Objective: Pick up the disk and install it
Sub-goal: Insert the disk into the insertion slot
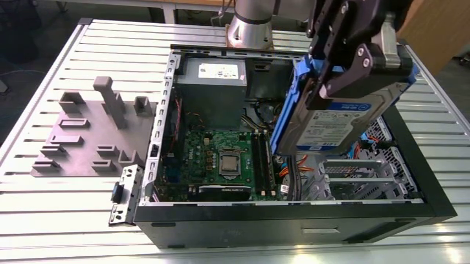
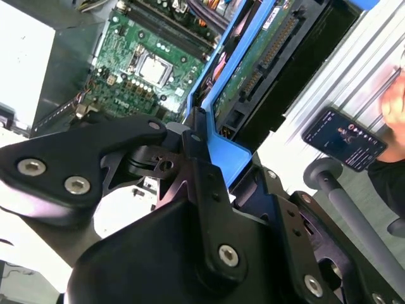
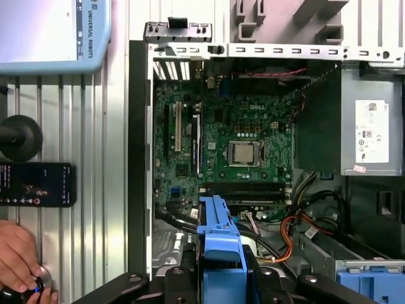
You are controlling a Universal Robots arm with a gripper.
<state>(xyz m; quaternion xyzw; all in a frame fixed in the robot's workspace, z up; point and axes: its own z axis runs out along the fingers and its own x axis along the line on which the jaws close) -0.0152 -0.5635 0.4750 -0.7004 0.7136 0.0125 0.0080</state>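
The gripper [image 1: 358,77] is showing matte black, angular links studded with silver screws [image 2: 229,255]; beside it the silver-grey arm [image 1: 252,25] is shining.

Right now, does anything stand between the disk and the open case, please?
Nothing visible does: the claw holds the disk over the open case. Orange cables lie beside the metal cage inside.

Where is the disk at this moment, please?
In the exterior view, the gripper holds the disk nearly upright above the open computer case, on the exterior view's right of the motherboard.
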